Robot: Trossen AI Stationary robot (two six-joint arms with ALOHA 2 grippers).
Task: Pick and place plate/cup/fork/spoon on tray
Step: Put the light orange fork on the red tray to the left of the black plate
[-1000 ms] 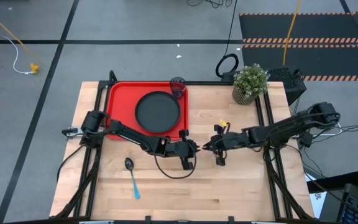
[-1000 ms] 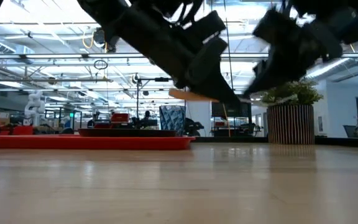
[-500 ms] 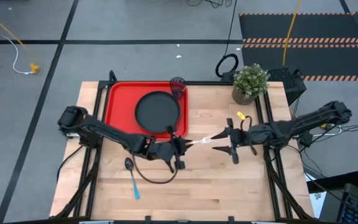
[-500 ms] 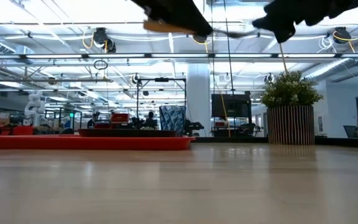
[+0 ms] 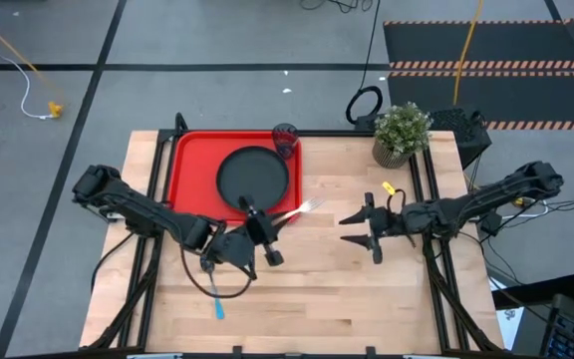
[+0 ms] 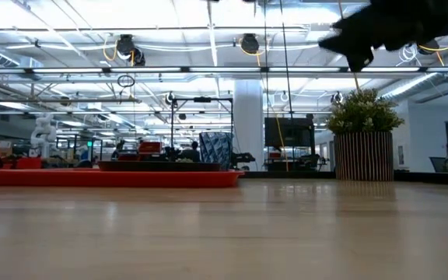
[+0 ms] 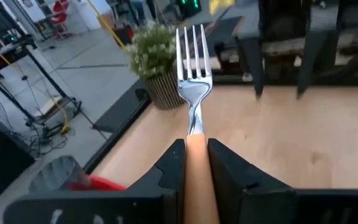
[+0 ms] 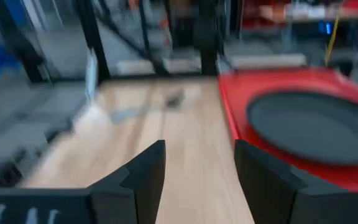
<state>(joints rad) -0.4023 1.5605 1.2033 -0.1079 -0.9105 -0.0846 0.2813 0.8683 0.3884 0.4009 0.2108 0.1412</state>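
Observation:
My left gripper [image 5: 270,225] is shut on the fork [image 5: 297,211], held above the table beside the red tray's near right corner [image 5: 292,211]. The silver tines [image 7: 191,43] point toward the far right. My right gripper [image 5: 353,230] is open and empty over the table's middle right; it also shows in the right wrist view [image 8: 197,168]. The black plate [image 5: 255,178] lies on the tray. The dark cup [image 5: 285,140] stands at the tray's far right corner. The blue-handled spoon [image 5: 214,294] lies on the table near the front left, its bowl partly under my left arm. My left gripper pinches the fork's orange-tan handle [image 7: 197,158] between its two fingers [image 7: 170,169]. The fingers lie along the fork, about level, coming from the table's near left. The metal neck and tines stick out ahead of the fingertips. The fork is lifted clear of the table.
A potted plant [image 5: 400,133] stands at the table's far right corner. Bare wood lies between the two grippers and along the near edge [image 5: 367,309]. A black frame rail [image 5: 434,239] runs along the table's right side.
The two grippers stood tip to tip over the table's middle with the fork between them. My left gripper has carried the fork toward the table's left, up to the tray's near right corner, and turned it toward the far right. My right gripper has drawn back toward the right edge.

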